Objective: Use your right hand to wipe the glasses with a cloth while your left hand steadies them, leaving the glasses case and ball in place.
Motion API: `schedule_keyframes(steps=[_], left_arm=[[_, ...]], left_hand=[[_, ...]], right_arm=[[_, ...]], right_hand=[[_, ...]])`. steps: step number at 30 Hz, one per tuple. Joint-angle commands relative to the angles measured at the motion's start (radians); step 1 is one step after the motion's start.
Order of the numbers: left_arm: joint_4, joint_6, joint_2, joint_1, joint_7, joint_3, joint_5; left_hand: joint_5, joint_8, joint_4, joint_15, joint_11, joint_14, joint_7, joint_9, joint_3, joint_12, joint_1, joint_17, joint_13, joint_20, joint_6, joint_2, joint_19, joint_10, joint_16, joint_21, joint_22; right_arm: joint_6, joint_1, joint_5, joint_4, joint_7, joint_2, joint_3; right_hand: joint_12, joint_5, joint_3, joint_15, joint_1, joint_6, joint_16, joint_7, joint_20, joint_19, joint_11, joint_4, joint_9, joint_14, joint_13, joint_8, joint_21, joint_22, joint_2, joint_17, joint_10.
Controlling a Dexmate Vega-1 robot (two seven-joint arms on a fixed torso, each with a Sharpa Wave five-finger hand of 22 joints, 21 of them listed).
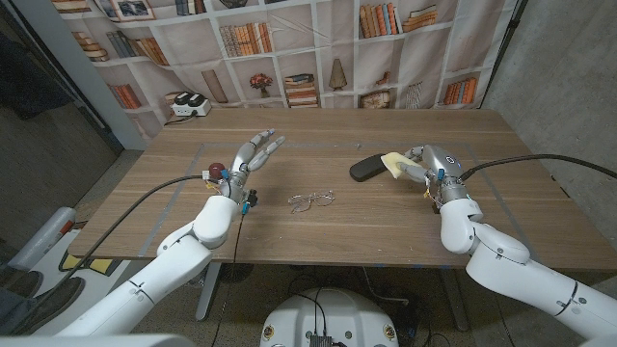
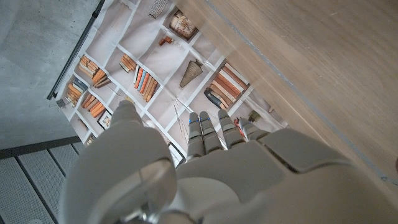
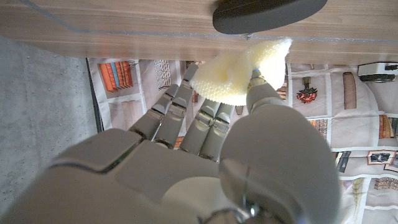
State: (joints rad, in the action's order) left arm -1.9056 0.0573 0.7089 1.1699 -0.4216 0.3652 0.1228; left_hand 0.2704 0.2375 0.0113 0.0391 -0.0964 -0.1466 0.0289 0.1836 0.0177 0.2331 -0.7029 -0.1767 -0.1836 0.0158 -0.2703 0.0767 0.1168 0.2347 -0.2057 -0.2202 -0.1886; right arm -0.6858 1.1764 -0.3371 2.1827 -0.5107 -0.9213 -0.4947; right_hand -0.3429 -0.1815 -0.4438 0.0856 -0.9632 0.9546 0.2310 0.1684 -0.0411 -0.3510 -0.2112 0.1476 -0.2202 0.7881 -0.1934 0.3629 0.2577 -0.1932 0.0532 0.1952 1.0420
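Robot hand, right (image 1: 427, 166), holds a pale yellow cloth (image 1: 393, 164) pinched at its fingertips, the cloth just beside, maybe touching, the dark glasses case (image 1: 366, 170); the right wrist view shows cloth (image 3: 239, 71) and case (image 3: 267, 14) very close. Robot hand, left (image 1: 249, 159), is wide, fingers apart, holding nothing, raised well to the left of the glasses (image 1: 311, 200). Glasses lie alone on the bench (image 1: 386, 231), between the two robot hands and nearer the front edge than the case. Small dark red ball (image 1: 212, 172) sits just beside the left wrist, left of the glasses. Risks, as judged: the right robot hand leaving for the glasses could drag the case along; the left forearm swinging toward the glasses could nudge the ball; wiping before the left steadies would likely skate the light frame across the bench; a loose pinch could drop the cloth.
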Motion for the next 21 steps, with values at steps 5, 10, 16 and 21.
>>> schedule_keyframes(steps=[5, 10, 16, 21], left_arm=[[-0.122, -0.133, 0.059, 0.042, -0.037, 0.045, -0.214], [-0.158, -0.218, 0.063, 0.048, -0.072, 0.075, -0.327], [-0.174, -0.325, 0.052, 0.045, -0.118, 0.133, -0.486], [-0.193, -0.393, 0.058, 0.044, -0.11, 0.158, -0.562]], left_hand=[[-0.003, 0.01, 0.024, 0.035, -0.027, -0.015, 0.016, 0.005, -0.001, -0.001, -0.041, -0.001, -0.006, 0.0, -0.044, -0.006, 0.006, 0.036, 0.007, 0.004, -0.001], [-0.004, 0.019, 0.037, 0.045, -0.047, -0.03, 0.024, 0.005, -0.004, 0.005, -0.065, -0.001, -0.006, -0.002, -0.085, -0.008, 0.001, 0.075, 0.005, 0.004, 0.0], [-0.002, 0.018, 0.051, 0.055, -0.06, -0.043, 0.035, 0.005, -0.008, 0.004, -0.089, -0.001, -0.006, -0.005, -0.098, -0.01, -0.012, 0.092, 0.003, 0.001, 0.001], [0.002, 0.02, 0.069, 0.065, -0.073, -0.05, 0.049, 0.005, -0.014, 0.004, -0.121, 0.0, -0.006, -0.002, -0.118, -0.014, -0.019, 0.111, 0.005, 0.001, 0.003]], right_arm=[[0.031, -0.016, -0.021, -0.018, 0.033, 0.015, 0.002], [0.029, -0.024, -0.024, -0.024, 0.046, 0.02, -0.001], [0.052, -0.024, -0.024, -0.041, 0.037, 0.032, 0.0], [0.053, -0.034, -0.029, -0.05, 0.044, 0.04, -0.007]], right_hand=[[-0.002, -0.005, 0.003, 0.13, -0.035, 0.065, -0.005, 0.054, -0.087, 0.008, -0.003, 0.003, -0.004, -0.005, -0.001, 0.003, -0.006, -0.002, 0.035, 0.004, 0.016], [-0.002, -0.004, 0.005, 0.129, -0.036, 0.065, -0.005, 0.054, -0.087, 0.009, -0.003, 0.002, -0.004, -0.005, -0.001, 0.002, -0.007, -0.002, 0.036, 0.005, 0.016], [-0.001, -0.004, 0.008, 0.128, -0.037, 0.066, -0.004, 0.054, -0.087, 0.009, -0.003, 0.001, -0.004, -0.003, -0.001, 0.002, -0.007, -0.002, 0.039, 0.006, 0.018], [0.0, -0.003, 0.009, 0.129, -0.039, 0.066, -0.005, 0.054, -0.086, 0.01, -0.003, 0.002, -0.003, -0.003, -0.002, 0.002, -0.008, -0.002, 0.04, 0.005, 0.019]])
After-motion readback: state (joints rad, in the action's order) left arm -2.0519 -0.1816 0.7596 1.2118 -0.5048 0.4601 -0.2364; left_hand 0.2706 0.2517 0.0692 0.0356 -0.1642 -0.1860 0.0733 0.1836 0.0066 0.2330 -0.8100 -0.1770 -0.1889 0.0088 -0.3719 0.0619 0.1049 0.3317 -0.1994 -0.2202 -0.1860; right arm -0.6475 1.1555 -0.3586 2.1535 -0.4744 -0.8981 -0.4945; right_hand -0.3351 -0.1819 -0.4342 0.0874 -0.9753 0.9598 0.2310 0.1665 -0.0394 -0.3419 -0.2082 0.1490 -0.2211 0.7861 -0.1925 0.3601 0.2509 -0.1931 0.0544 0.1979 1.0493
